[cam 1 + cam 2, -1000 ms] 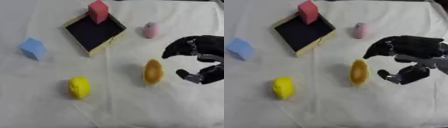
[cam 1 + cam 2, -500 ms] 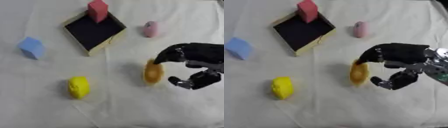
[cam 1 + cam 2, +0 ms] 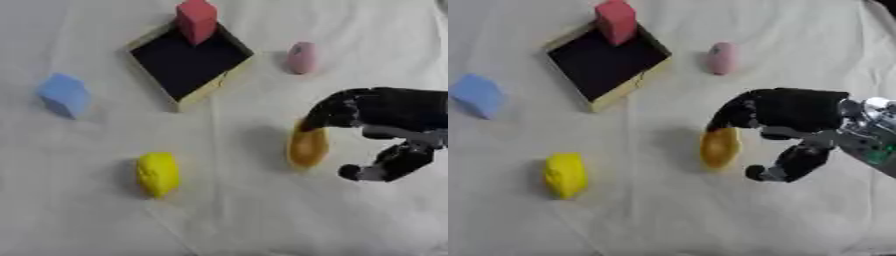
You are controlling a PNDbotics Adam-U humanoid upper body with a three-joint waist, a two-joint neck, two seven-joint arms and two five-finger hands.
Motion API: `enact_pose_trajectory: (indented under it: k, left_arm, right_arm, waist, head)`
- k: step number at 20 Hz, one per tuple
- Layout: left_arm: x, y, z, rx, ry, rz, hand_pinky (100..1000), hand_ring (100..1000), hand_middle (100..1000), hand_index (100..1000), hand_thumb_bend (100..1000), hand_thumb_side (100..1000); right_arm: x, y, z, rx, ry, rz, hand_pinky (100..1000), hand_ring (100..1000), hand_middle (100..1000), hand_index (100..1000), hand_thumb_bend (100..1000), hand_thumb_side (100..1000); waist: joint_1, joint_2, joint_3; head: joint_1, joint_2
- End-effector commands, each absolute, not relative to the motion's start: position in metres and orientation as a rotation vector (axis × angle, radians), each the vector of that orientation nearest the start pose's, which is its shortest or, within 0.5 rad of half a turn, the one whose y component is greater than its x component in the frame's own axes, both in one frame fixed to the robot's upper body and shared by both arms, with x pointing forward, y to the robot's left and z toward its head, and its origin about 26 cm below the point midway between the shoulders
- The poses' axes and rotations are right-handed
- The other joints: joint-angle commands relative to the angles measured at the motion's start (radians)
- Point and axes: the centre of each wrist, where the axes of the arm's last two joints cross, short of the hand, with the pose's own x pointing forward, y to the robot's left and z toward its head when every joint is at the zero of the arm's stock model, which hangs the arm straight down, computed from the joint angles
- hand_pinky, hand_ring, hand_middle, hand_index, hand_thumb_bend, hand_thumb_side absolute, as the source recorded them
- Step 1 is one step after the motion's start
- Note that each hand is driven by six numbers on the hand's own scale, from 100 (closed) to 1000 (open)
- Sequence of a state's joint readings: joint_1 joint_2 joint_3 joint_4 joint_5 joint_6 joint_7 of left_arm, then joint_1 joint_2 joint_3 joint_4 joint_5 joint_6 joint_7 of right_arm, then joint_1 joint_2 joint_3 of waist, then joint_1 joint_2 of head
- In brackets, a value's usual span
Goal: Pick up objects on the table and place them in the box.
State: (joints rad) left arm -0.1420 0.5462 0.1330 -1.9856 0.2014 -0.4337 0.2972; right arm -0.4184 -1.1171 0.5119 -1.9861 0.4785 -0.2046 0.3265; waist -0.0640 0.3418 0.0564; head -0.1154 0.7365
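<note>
**Orange object under the right hand's fingertips**

The orange object [image 3: 308, 148] is a smooth, rounded oval, longer than it is wide, with a glossy amber-orange skin. It lies on the white cloth [image 3: 245, 215] right of the middle, its long axis running toward and away from the robot. The right hand [image 3: 794, 112] reaches in from the right edge, black with a silver joint at the wrist. Its fingers [image 3: 732, 114] arch down over the far end of the orange object and seem to touch it there, while the thumb [image 3: 785, 165] curls underneath, just beside the object's near right side and apart from it. The hand is cupped around the object but has not closed on it.

The box [image 3: 229, 75] sits well apart at the upper left, a shallow square tray with pale wooden walls and a dark inside, turned like a diamond. A red block [image 3: 197, 20] stands at its far corner. A pink object [image 3: 303, 57], small and rounded, lies right of the box. A blue block [image 3: 64, 94] rests at the left, and a yellow object [image 3: 158, 173], lumpy and oval, lies toward the near left.
</note>
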Motion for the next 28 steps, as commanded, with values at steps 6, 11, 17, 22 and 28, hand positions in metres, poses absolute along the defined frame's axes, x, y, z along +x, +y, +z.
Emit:
enact_pose_trajectory:
  k: [6, 11, 17, 22, 28]
  left_arm:
    - [0.2777, 0.3375, 0.2029, 0.300, -2.630, -0.079, 674, 647, 598, 747, 100, 605]
    - [0.2781, 0.3368, 0.2031, 0.295, -2.630, -0.077, 674, 648, 598, 747, 100, 606]
    - [0.2786, 0.3357, 0.2031, 0.289, -2.631, -0.076, 674, 648, 598, 746, 100, 607]
    - [0.2789, 0.3352, 0.2032, 0.286, -2.632, -0.073, 674, 649, 598, 747, 100, 607]
    - [0.2793, 0.3345, 0.2036, 0.283, -2.636, -0.070, 674, 650, 598, 748, 100, 607]
  right_arm:
    - [0.2849, -0.2754, 0.2196, 0.907, 2.077, -2.774, 904, 890, 817, 901, 347, 101]
    - [0.2853, -0.2734, 0.2187, 0.925, 2.115, -2.779, 902, 887, 810, 900, 335, 106]
    - [0.2857, -0.2712, 0.2181, 0.947, 2.117, -2.785, 901, 889, 808, 899, 352, 119]
    - [0.2854, -0.2711, 0.2167, 0.975, 2.058, -2.825, 900, 898, 823, 928, 426, 152]
    - [0.2851, -0.2722, 0.2161, 1.032, 2.035, -2.833, 896, 894, 815, 916, 435, 224]
  waist:
    - [0.002, 0.009, 0.005]
    - [0.004, 0.020, 0.007]
    - [0.007, 0.033, 0.010]
    - [0.008, 0.043, 0.015]
    - [0.011, 0.054, 0.019]
  head:
    - [0.002, -0.019]
    - [0.001, -0.027]
    - [0.000, -0.037]
    - [-0.002, -0.043]
    - [-0.002, -0.050]
